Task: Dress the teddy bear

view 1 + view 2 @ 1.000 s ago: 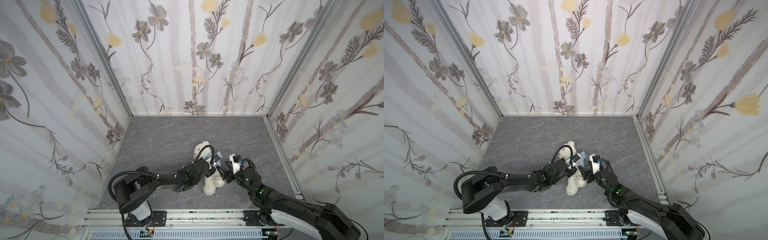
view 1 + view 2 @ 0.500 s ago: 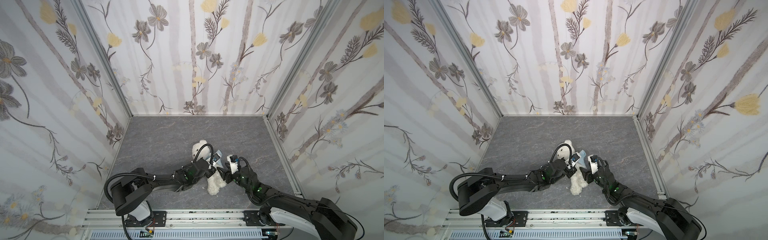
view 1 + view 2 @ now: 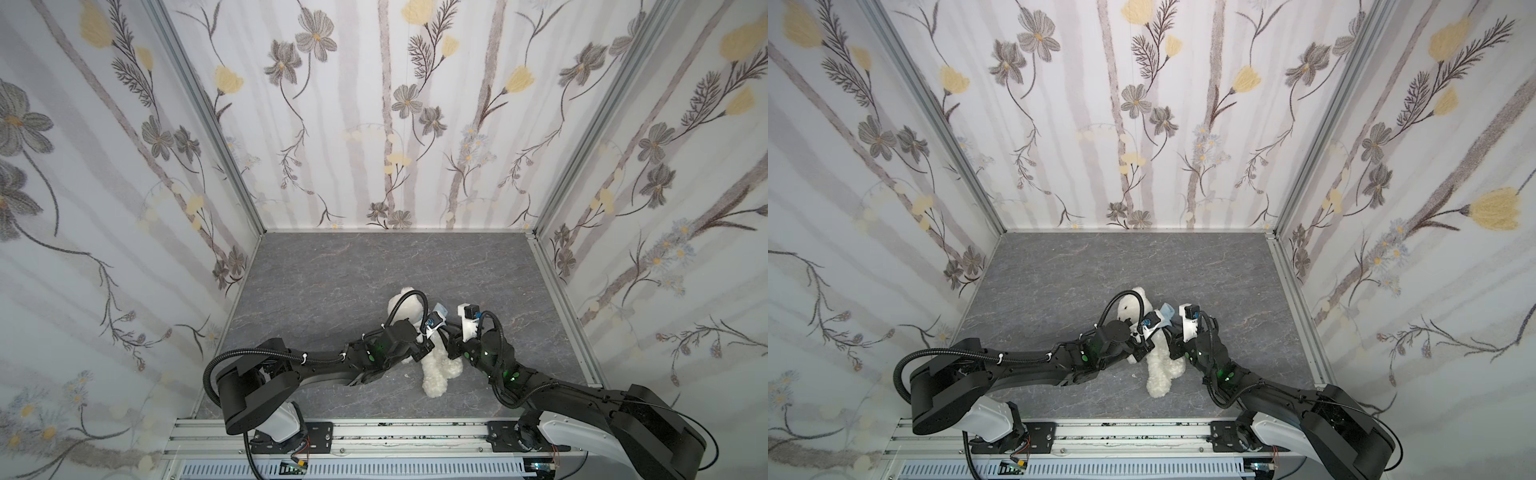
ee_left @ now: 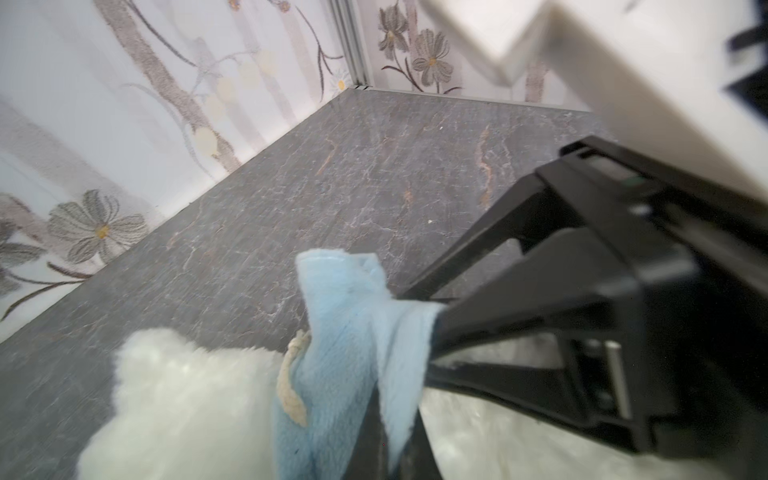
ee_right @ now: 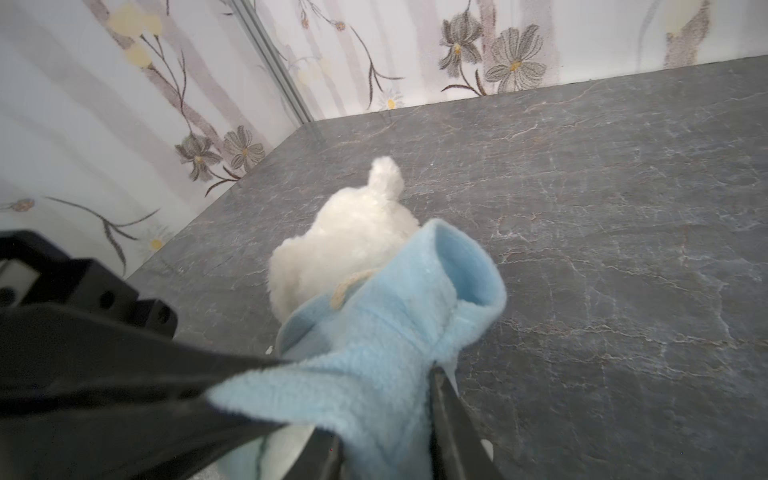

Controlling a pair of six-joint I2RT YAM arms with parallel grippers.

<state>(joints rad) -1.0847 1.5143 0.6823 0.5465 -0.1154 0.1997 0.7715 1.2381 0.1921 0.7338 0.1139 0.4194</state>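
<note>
**Figure. Two-arm hold on the garment, near the front of the worktop.** The teddy bear [image 3: 436,370] lies on the grey worktop [image 3: 332,282], close to the front rail and between the two arms. Its head points toward the back wall and its legs toward the rail. A light-blue hoodie [image 5: 374,332] is bunched at the bear's neck and shoulder, with an open sleeve end just beside the head [image 5: 353,232]. The legs and lower body show bare in both top views.

The left claw [image 4: 392,436] is fully closed, with a fold of the blue fleece pinched next to the beige drawstring [image 4: 291,382]. The right claw [image 5: 386,436] has fleece between its jaws and appears to grip it, though the close, partly blocked view leaves the firmness of that hold uncertain.

*Technique.* The step in hand is judged to be drawing the gathered hoodie down over the torso.
- Hold fleece only, never fur.
- Spread the two holds apart so the opening stays wide.
- Move both claws toward the legs together and slowly.
- An uneven pull would likely roll or drag the light bear instead of sliding the cloth.
</note>
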